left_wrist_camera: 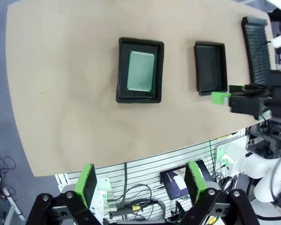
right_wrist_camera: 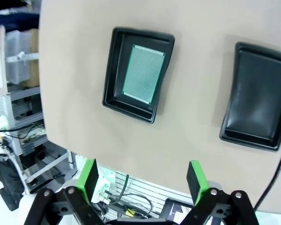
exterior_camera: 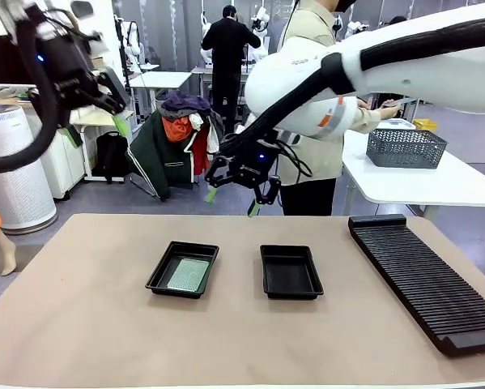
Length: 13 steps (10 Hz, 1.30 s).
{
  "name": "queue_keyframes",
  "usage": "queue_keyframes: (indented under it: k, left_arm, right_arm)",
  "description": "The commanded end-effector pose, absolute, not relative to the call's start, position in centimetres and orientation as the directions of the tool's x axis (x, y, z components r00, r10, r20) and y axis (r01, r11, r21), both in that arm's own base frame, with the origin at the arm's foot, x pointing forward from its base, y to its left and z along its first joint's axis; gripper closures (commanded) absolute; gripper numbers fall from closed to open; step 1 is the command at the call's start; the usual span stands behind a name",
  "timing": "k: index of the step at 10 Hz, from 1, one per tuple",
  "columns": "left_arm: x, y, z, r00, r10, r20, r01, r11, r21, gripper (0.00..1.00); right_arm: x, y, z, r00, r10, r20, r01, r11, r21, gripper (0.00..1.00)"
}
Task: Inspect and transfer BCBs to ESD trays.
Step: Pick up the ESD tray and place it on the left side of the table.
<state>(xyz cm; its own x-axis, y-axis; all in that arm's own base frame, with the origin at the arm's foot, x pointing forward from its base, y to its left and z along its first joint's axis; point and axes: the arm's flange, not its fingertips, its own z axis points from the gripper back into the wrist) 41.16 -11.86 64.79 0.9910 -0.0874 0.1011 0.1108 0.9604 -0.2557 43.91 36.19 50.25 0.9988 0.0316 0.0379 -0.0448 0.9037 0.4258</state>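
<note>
BCB (exterior_camera: 188, 274) lies flat in the tray (exterior_camera: 159, 270) farther from the rack (exterior_camera: 427, 279). Left jaws and right jaws both stand wide open, gripping nothing.

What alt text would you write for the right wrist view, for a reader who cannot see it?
Seen from above, a black ESD tray holds a green BCB lying flat, and a second tray apart from it is empty; both rest on a tan table. The right gripper, open and holding nothing, rises from the bottom edge.
</note>
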Motion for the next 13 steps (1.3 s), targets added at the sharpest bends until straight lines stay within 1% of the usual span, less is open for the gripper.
queue_keyframes:
  k: [1, 4, 5, 6, 8, 9, 11, 12, 13]
  left_arm:
    - [43.1, -13.1, 62.1, 0.991, -0.117, 0.063, 0.128, 0.964, -0.233, 0.0]
    - [46.0, -15.7, 56.6, 0.981, -0.165, 0.099, 0.182, 0.963, -0.199, 0.0]
    - [46.5, -16.2, 55.3, 0.983, -0.155, 0.099, 0.172, 0.967, -0.189, 0.0]
    - [47.0, -16.5, 54.0, 0.985, -0.138, 0.106, 0.156, 0.972, -0.178, 0.0]
    - [48.3, -17.6, 50.7, 0.985, -0.14, 0.102, 0.155, 0.976, -0.155, 0.0]
    - [48.9, -18.3, 49.2, 0.982, -0.137, 0.133, 0.151, 0.983, -0.106, 0.0]
    - [50.4, -19.2, 46.0, 0.985, -0.141, 0.098, 0.15, 0.984, -0.093, 0.0]
    - [50.8, -19.6, 44.8, 0.984, -0.146, 0.098, 0.153, 0.986, -0.072, 0.0]
    - [51.4, -19.8, 43.5, 0.984, -0.131, 0.122, 0.136, 0.99, -0.029, 0.0]
  right_arm:
    - [41.9, 33.4, 49.1, 0.998, 0.037, 0.057, -0.061, 0.861, 0.505, 0.0]
    - [40.8, 30.3, 48.0, 0.997, 0.058, 0.054, -0.079, 0.811, 0.58, 0.0]
    - [40.7, 29.5, 47.6, 0.998, 0.044, 0.048, -0.064, 0.804, 0.592, 0.0]
    - [41.6, 31.9, 49.2, 0.998, 0.041, 0.037, -0.055, 0.846, 0.53, 0.0]
    - [41.6, 31.9, 49.2, 0.998, 0.041, 0.037, -0.055, 0.846, 0.53, 0.0]
    - [41.6, 31.9, 49.2, 0.998, 0.041, 0.037, -0.055, 0.846, 0.53, 0.0]
    - [41.6, 31.9, 49.2, 0.998, 0.041, 0.037, -0.055, 0.846, 0.53, 0.0]
    - [41.6, 31.9, 49.2, 0.998, 0.041, 0.037, -0.055, 0.846, 0.53, 0.0]
    - [41.6, 31.9, 49.2, 0.998, 0.041, 0.037, -0.055, 0.846, 0.53, 0.0]
